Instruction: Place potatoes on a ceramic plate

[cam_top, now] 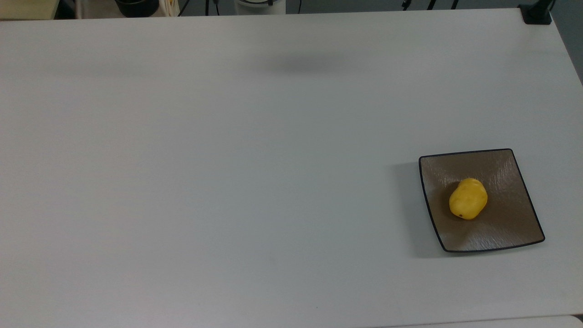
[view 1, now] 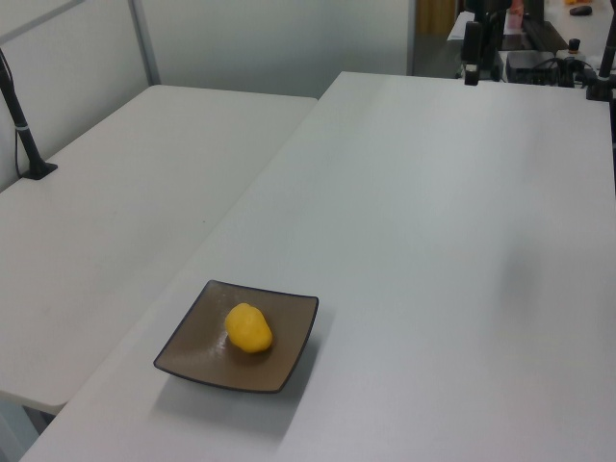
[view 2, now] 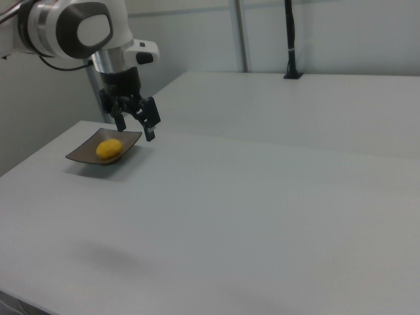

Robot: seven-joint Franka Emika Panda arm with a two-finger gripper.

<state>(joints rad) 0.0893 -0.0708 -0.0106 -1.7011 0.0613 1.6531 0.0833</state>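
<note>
Potato [cam_top: 468, 198] resting near the middle of the ceramic plate [cam_top: 510, 223], well apart from the end effector [view 2: 134, 123]. Fingers spread wide, holding nothing, raised above the surface [cam_top: 227, 159]. Placement apparently done; nothing left.

Potato [cam_top: 468, 198] on plate [cam_top: 510, 228], table's [cam_top: 227, 182] corner.

**Around my workspace**

My white table [cam_top: 227, 173] is broad and matte. Beside it, at the left view's left, stands a second white table [view 1: 125, 192] with a black clamped post [view 1: 24, 125] on its edge. Past my table's far edge I see a dark pot [cam_top: 136, 7] and cables [cam_top: 207, 7].
</note>
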